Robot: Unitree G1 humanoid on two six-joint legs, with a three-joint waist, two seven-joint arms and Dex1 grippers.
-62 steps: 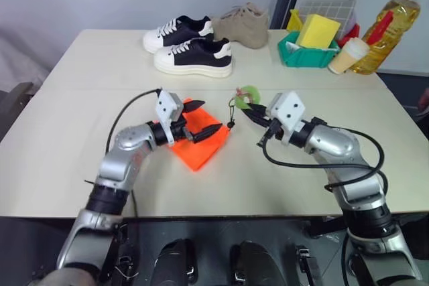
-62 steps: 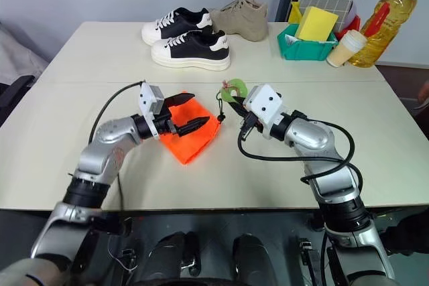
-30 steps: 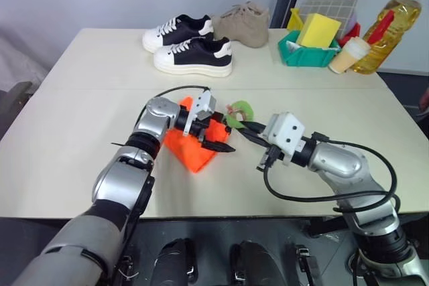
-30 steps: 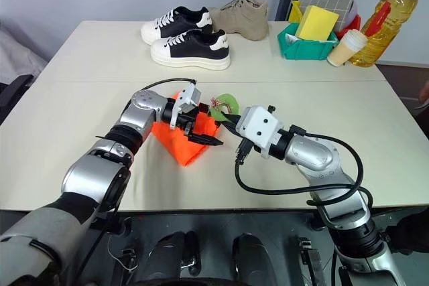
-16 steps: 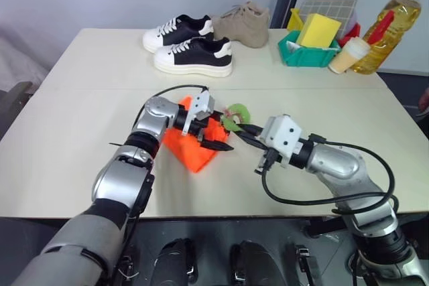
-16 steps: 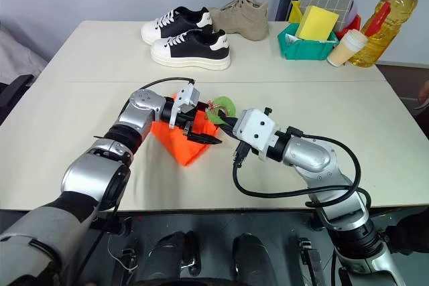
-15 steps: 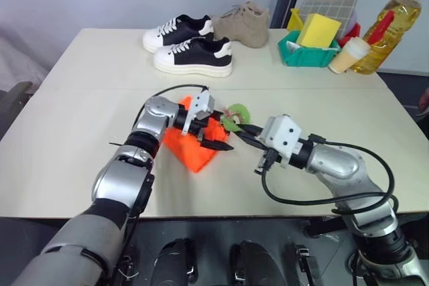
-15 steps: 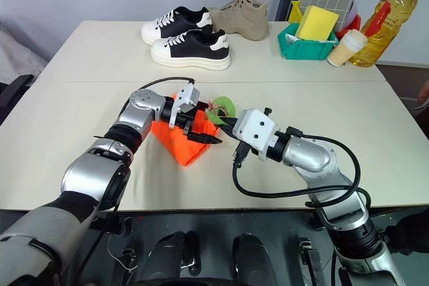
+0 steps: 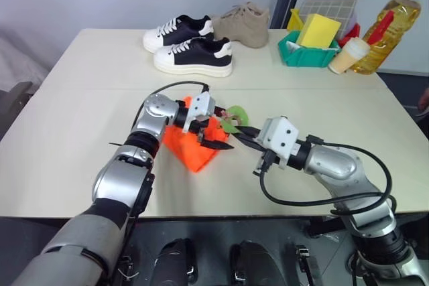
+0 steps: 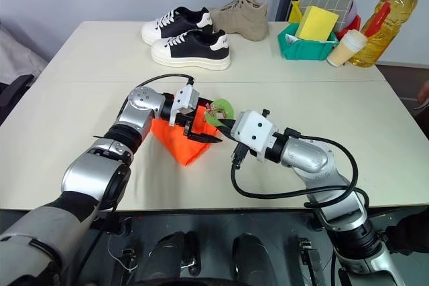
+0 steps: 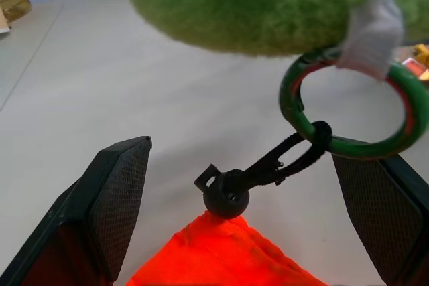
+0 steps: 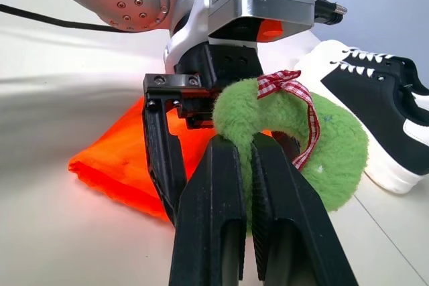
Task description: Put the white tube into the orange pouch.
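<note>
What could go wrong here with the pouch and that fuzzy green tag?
The right end effector is shut on the fuzzy green ring tag, tied by a black drawstring cord to the bright orange fabric pouch. Pulling could cinch the pouch shut. The open left end effector crowds it, so a collision seems possible.

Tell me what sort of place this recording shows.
Probably a lab or test room set up for manipulation trials: a plain table against a bare wall holds unrelated props, namely sneakers, an oil bottle, a green bin and an orange pouch.
</note>
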